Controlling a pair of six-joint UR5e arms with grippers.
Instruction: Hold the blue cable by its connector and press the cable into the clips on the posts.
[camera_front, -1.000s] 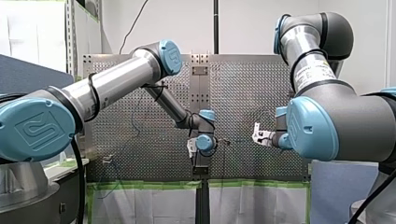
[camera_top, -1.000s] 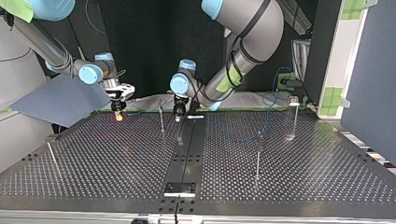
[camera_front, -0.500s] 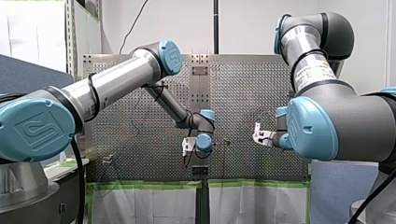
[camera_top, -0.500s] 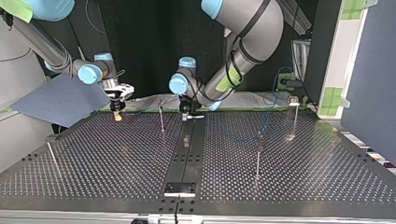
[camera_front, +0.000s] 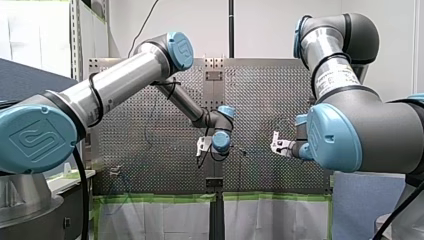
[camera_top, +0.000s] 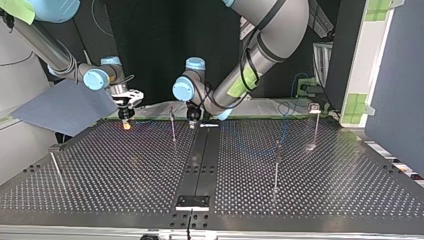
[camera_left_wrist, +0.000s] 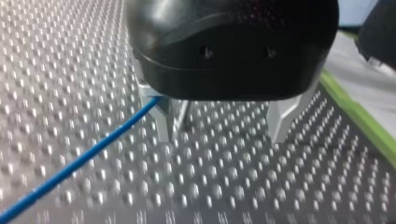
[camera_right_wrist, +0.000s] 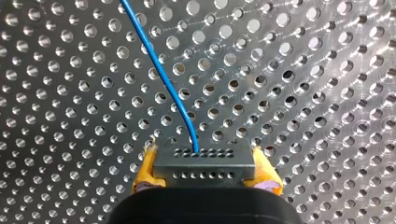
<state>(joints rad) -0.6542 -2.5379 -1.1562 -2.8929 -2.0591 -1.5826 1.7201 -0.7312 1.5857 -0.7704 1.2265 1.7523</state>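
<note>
Shifted left claw (camera_left_wrist: 222, 133), agape against cable (camera_left_wrist: 84, 156)

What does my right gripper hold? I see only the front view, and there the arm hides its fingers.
Observer: In the right wrist view the right gripper is shut on the dark connector, with a yellow pad on each side of it. The blue cable leaves the connector ahead of the gripper.
Operator: Is my left gripper closed too?
Observer: No. In the left wrist view the left gripper is open, and the cable reaches one of its fingers.
Operator: Is a post near them?
Observer: Yes. In the top view a thin post stands upright between the two grippers.
</note>
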